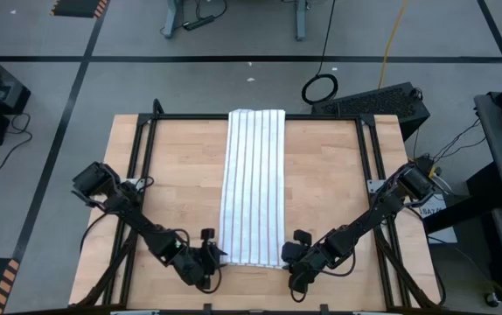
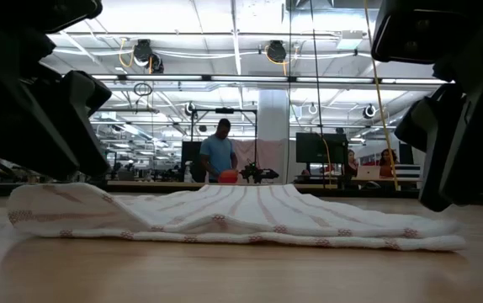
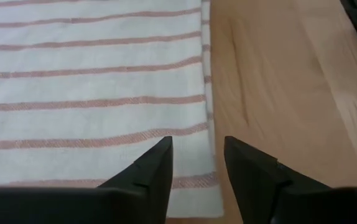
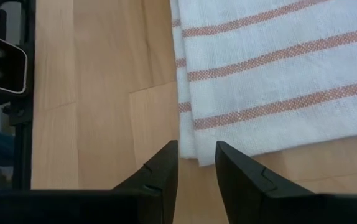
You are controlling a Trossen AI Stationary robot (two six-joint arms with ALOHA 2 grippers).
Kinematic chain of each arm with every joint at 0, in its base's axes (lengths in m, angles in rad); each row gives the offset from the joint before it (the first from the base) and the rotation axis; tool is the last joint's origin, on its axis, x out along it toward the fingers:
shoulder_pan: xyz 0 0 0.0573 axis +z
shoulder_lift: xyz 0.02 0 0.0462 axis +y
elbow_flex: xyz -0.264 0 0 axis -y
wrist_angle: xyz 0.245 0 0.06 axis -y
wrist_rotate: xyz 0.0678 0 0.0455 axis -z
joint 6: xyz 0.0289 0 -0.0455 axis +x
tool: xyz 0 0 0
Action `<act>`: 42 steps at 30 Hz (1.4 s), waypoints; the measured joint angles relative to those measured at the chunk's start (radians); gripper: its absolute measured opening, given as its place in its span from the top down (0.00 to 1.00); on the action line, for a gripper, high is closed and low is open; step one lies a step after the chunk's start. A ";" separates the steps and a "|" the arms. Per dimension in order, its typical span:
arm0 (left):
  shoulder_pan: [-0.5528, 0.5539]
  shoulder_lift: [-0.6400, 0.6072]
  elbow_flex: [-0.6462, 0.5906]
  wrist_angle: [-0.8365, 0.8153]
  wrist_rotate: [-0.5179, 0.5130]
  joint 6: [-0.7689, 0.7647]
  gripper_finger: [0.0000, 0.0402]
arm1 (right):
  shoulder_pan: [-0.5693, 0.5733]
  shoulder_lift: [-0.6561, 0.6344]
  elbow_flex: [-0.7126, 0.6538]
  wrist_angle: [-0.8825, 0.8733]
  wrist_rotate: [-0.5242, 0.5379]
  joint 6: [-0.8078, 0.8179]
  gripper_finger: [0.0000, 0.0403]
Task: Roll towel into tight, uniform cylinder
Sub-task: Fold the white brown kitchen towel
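Note:
The white towel (image 1: 254,188) with thin stripes lies flat as a long strip from the table's far edge toward its near edge. In the low view the towel (image 2: 241,215) shows its near end, with the left corner humped up a little. My left gripper (image 3: 197,146) stands open at the towel's near left corner (image 3: 206,199), one fingertip over the cloth and one over bare wood. My right gripper (image 4: 196,149) stands open just short of the near right corner (image 4: 197,158), where two layers of cloth show at the edge. My left gripper slants down from the table's near left over the towel's near left corner (image 3: 191,186); whether its fingertips touch the cloth I cannot tell. My right gripper slants down from the near right, and its fingertips stop short of the corner without touching it.
Bare wood (image 1: 172,192) lies on both sides of the towel. Black frame rails (image 1: 137,175) run along the table's left and right sides. Beyond the table, in the low view, a person (image 2: 219,156) stands in the room.

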 joint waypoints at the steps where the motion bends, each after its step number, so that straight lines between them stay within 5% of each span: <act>1: 0.003 0.002 0.000 -0.001 0.002 0.010 0.65 | 0.000 0.000 0.000 0.004 0.000 0.000 0.76; 13: 0.035 0.002 0.000 -0.016 0.052 -0.022 0.98 | 0.010 0.000 0.000 0.042 0.005 0.024 0.76; 30: -0.004 0.001 0.096 -0.137 0.023 -0.036 0.99 | 0.072 0.000 0.000 0.022 0.110 -0.017 0.68; 35: -0.011 0.001 0.097 -0.133 0.021 -0.088 0.93 | 0.072 0.000 0.000 -0.042 0.109 -0.028 0.60; 42: -0.035 0.001 0.098 -0.137 0.020 -0.116 0.65 | 0.070 0.000 -0.001 -0.047 0.134 -0.130 0.60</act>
